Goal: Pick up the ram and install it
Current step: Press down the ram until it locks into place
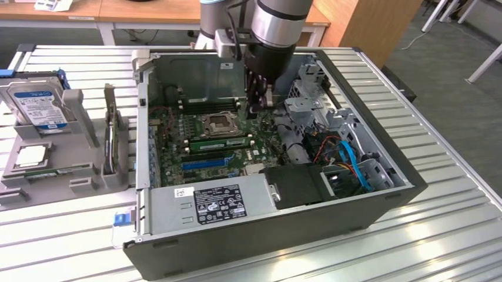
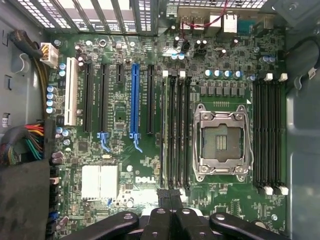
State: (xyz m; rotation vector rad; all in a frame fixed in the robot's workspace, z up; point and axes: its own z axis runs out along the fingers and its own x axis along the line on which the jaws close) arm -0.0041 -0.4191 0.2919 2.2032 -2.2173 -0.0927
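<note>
black fingers [image 2: 164, 197] closed on nothing, tips near one end of the long green ram stick [image 1: 222, 142]. it stands in a slot beside the silver cpu socket [image 1: 217, 122], in the open grey pc case [image 1: 235, 249] mid-tabletop [image 1: 447, 235]. looks like seating: needs a straight-down push.

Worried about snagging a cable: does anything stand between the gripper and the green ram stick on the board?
Nothing visible does. The ram sits beside the CPU socket, and the shut gripper hangs by its end, with no cable crossing between them.
</note>
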